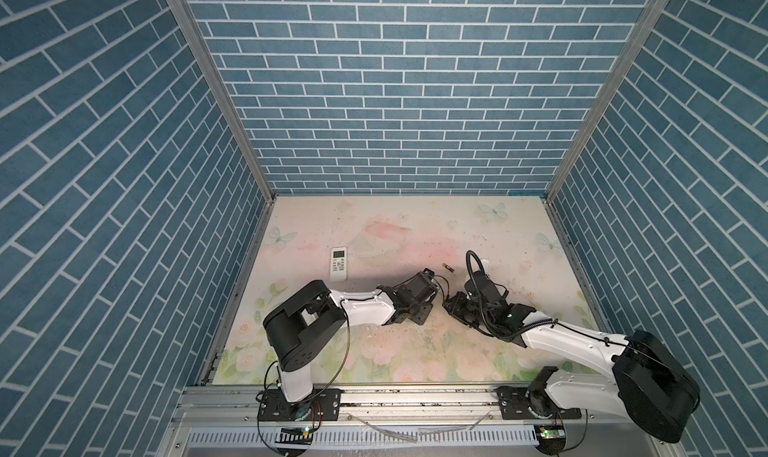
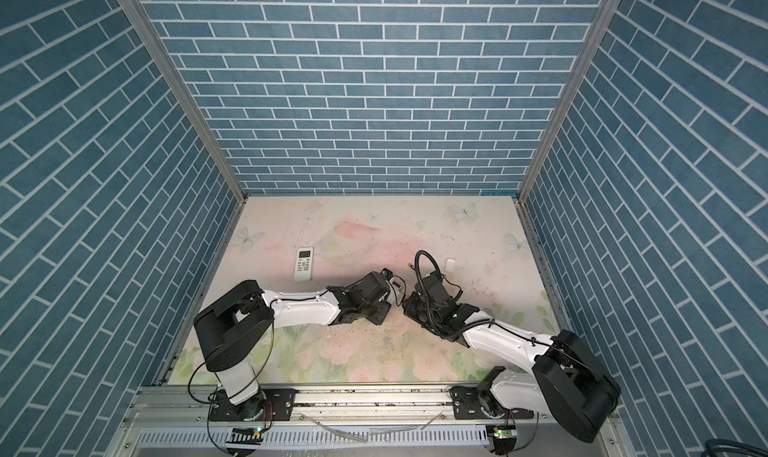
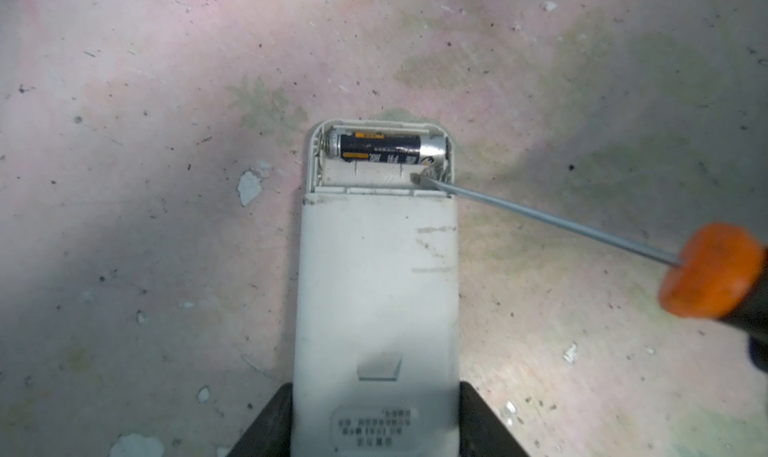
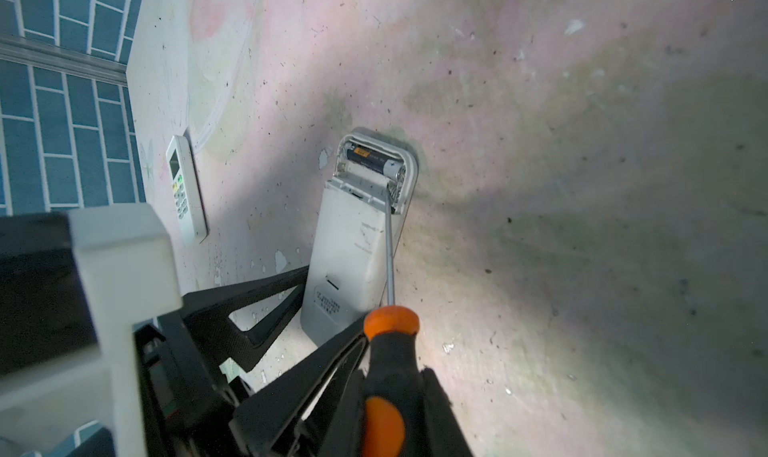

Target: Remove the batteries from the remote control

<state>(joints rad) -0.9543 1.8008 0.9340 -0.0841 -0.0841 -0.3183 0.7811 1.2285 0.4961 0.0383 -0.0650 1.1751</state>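
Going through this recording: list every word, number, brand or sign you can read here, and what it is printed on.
Nothing can be read well enough to quote.
Seated battery: white and orange print on its black wrap, blurred.
Back label of the held remote control: several printed lines, blurred.
Second remote control: display and button marks, too small.
Loose battery: too small.

A lab robot cell: brick-print walls, aluminium frame posts and a floral-print table.
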